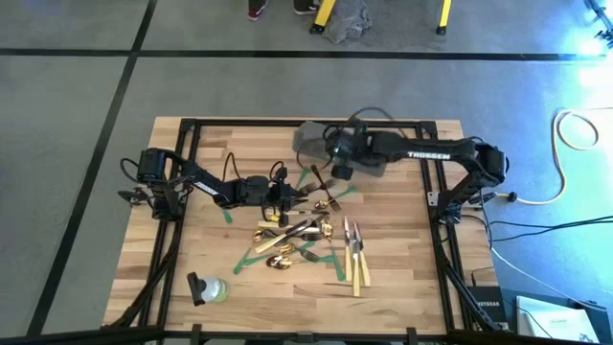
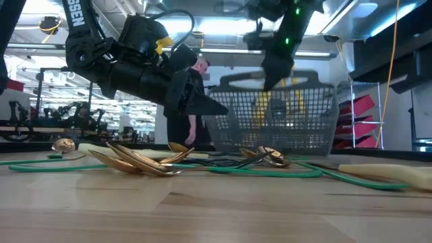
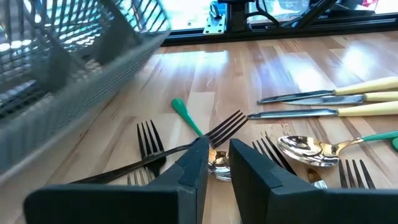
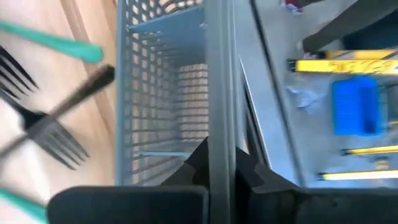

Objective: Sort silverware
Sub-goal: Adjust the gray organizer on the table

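Left gripper [image 1: 292, 197] is sitting at frame centre-left, fingers narrowly parted and empty over the silverware [image 1: 311, 235] scattered mid-table. Cream-handled knives [image 1: 352, 251] are lying right of the pile. Right gripper [image 1: 337, 165], upper centre, is clamping its closed fingers on the mesh basket [image 1: 316, 142] rim.
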Controlling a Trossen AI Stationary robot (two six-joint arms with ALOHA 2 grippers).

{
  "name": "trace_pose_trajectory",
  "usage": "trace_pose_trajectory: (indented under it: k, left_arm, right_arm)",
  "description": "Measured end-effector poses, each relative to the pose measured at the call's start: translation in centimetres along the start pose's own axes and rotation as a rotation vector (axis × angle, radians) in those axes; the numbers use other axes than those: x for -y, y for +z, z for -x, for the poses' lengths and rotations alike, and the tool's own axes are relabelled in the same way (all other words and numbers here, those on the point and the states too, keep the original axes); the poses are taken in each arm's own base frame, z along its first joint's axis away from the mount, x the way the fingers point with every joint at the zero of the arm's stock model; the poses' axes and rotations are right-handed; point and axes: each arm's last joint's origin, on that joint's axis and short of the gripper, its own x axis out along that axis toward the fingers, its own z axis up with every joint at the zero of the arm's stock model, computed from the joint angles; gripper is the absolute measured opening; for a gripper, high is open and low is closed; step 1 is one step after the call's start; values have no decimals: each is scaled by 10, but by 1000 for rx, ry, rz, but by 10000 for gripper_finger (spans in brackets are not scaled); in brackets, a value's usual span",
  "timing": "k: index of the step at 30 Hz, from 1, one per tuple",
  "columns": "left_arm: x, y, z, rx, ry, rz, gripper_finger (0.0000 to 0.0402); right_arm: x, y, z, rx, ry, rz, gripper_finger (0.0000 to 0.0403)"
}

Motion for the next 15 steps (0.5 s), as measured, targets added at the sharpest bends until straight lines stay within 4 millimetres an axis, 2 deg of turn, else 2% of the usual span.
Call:
trace_pose_trajectory:
  k: [4,7,11,15]
  left_arm:
    - [0,0,0,0,0,0,49]
    - [0,0,0,0,0,0,49]
    - [0,0,0,-1,0,4,49]
    - [0,0,0,-2,0,3,49]
  right_arm:
    - [26,12,22,25,117,-59,0]
    - [44,15,28,28,154,-95,0]
    - [69,12,24,38,246,-170,0]
    - [94,0,11,22,323,-253,0]
